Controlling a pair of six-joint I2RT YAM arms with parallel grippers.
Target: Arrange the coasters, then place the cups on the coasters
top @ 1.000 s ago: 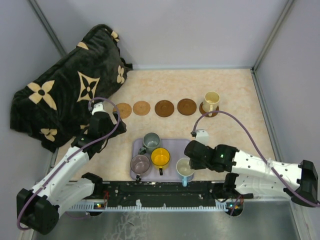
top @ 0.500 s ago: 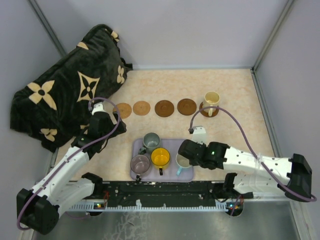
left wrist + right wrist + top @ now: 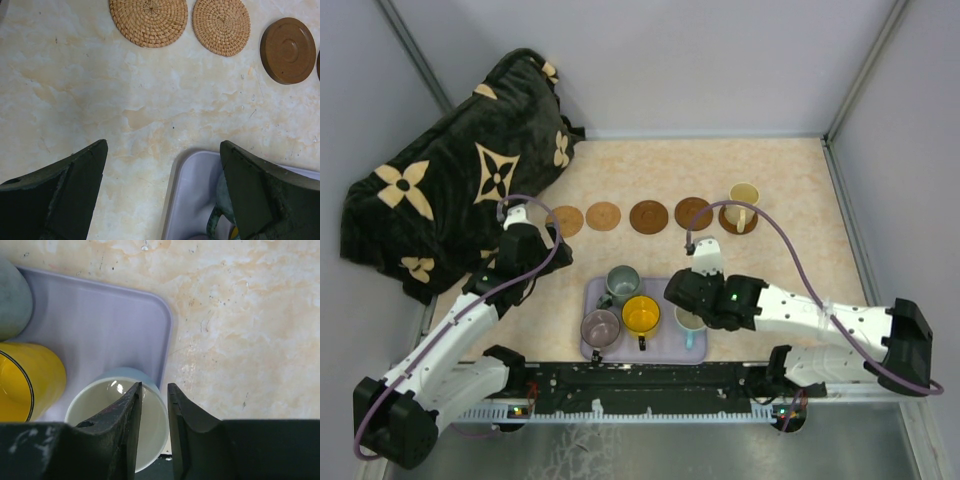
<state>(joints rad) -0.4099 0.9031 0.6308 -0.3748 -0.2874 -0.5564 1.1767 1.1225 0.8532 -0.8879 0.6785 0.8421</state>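
1. The lavender tray [image 3: 100, 315], near centre, could slide if a lifted cup drags on its lip.
2. The pale blue cup [image 3: 120, 425] stands in the tray's near right corner. The right gripper [image 3: 154, 386] hovers above its rim, fingers nearly together; they do not pinch it. A thin hold could tip it against the yellow cup [image 3: 30, 380].
3. The bare dark coaster [image 3: 693, 213] beyond is wider than a cup, but a cup could land off-centre. The left gripper [image 3: 162, 145] hangs spread wide.

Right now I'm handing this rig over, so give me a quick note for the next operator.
Left end effector: open, hovering over the table by the tray.
Right end effector: jaws slightly apart above the rim of the pale blue cup; not gripping it.
Done: five coasters in a row; cream cup on the rightmost.
To do: pale blue cup, yellow cup, mauve cup and grey-green cup, all on the tray, onto coasters.
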